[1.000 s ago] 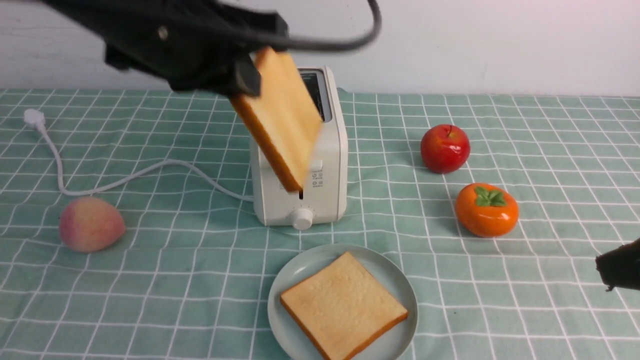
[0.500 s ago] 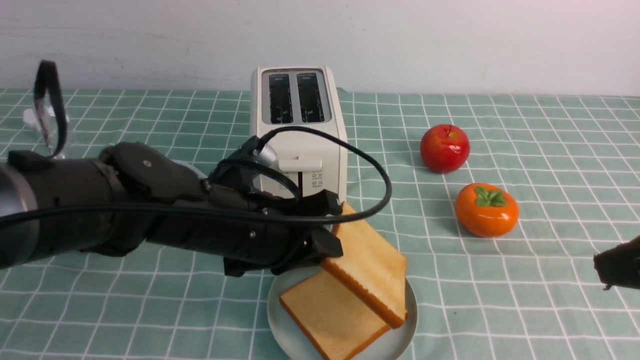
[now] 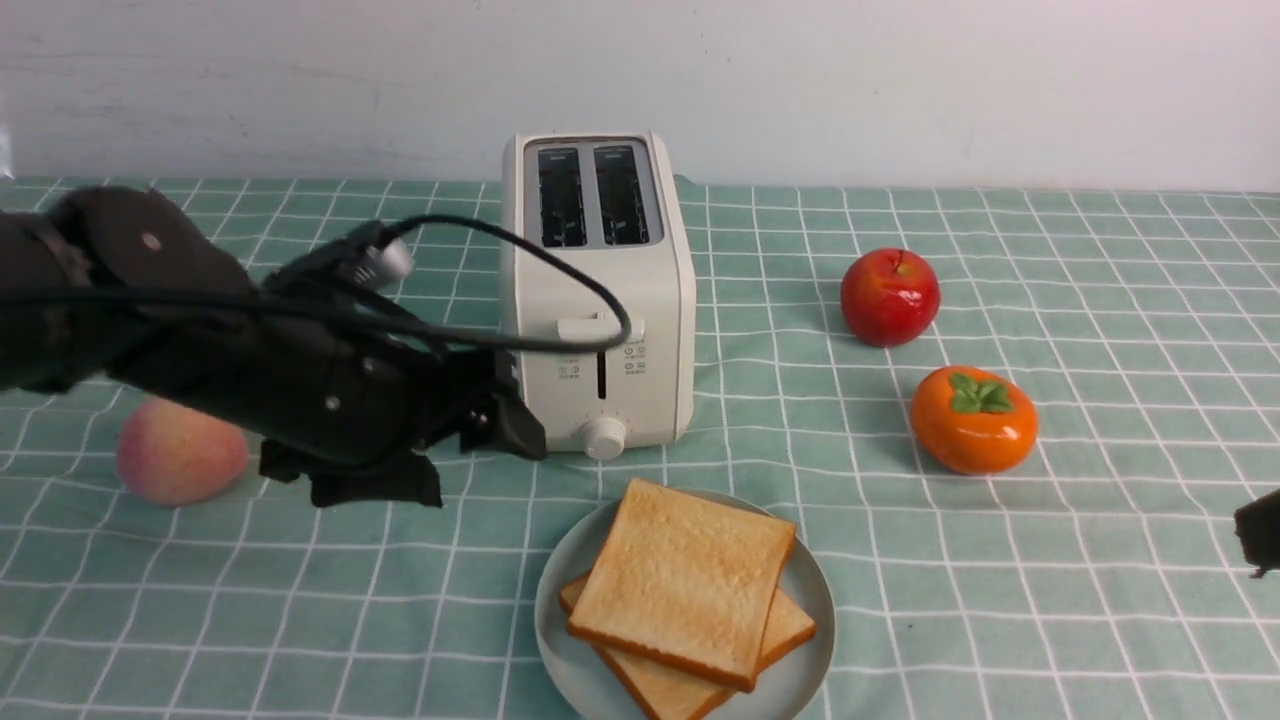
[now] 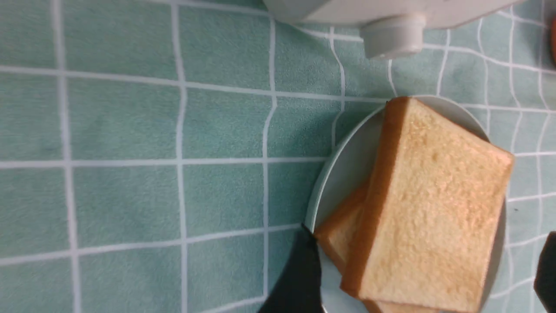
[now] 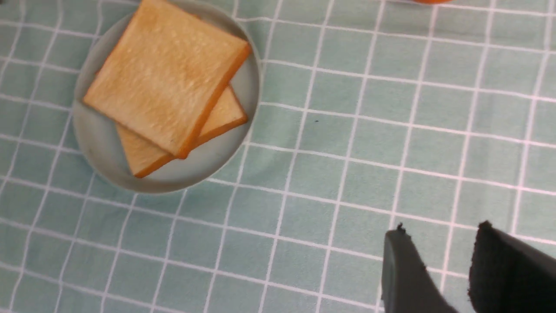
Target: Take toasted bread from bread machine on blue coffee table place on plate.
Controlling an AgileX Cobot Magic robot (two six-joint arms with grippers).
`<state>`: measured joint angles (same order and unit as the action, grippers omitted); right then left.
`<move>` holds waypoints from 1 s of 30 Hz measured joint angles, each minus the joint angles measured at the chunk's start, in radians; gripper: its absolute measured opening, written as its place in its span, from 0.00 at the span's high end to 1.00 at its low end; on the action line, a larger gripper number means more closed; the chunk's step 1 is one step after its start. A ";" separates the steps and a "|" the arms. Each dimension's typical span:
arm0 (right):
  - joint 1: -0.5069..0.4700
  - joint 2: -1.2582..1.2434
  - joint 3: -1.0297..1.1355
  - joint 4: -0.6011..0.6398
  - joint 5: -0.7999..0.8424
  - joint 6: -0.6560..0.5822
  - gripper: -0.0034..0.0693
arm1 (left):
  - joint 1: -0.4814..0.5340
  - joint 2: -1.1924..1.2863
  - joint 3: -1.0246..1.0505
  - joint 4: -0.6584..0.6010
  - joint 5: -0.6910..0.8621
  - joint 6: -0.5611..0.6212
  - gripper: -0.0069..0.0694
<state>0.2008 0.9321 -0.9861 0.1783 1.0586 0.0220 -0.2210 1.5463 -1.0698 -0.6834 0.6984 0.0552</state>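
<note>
Both slices of toasted bread lie stacked on the plate at the lower centre of your front view, the top slice skewed across the lower one. The bread machine stands just above them in the frame. Your left gripper hovers at centre left, fingers spread wide and holding nothing. Your right gripper, at the lower right, has its fingers slightly apart over the blue coffee table. An apple and a persimmon sit at the right, and a peach at the left.
</note>
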 joint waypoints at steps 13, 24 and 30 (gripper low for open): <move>0.000 -0.332 0.060 -0.086 -0.066 0.164 0.98 | 0.024 -0.338 -0.033 -0.092 0.289 0.160 0.85; 0.000 -0.823 0.543 -0.146 -0.333 0.157 0.98 | 0.024 -0.787 0.342 -0.110 0.367 0.132 0.93; 0.000 -0.942 0.707 -0.164 -0.436 0.157 0.97 | 0.024 -1.113 0.497 -0.174 0.423 0.054 0.93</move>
<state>0.2008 -0.0101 -0.2787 0.0146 0.6224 0.1785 -0.1970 0.4332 -0.5728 -0.8573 1.1214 0.1096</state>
